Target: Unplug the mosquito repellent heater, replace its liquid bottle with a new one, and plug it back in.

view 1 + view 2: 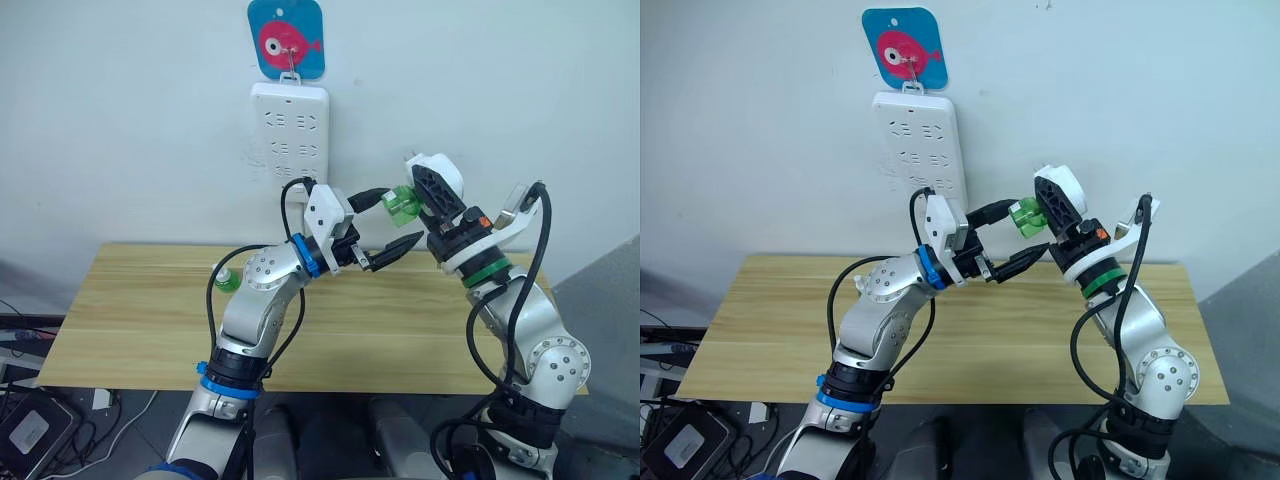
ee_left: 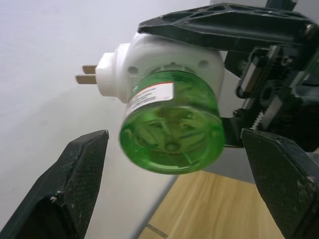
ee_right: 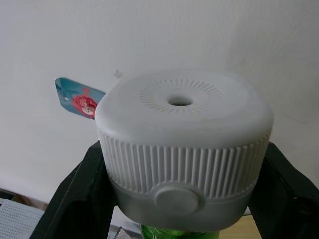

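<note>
My right gripper (image 1: 438, 200) clamps the mosquito repellent heater (image 3: 182, 144) mid-air, my left gripper (image 1: 385, 225) spread wide around its green liquid bottle (image 2: 172, 129)

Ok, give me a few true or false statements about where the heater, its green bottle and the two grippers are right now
1. The mosquito repellent heater is plugged into the wall power strip. False: the right gripper holds it in the air, prongs free.
2. A green bottle is attached to the heater. True.
3. The left gripper is shut on the bottle. False: its fingers are open either side of it.
4. Another green bottle sits on the wooden table. True.
</note>
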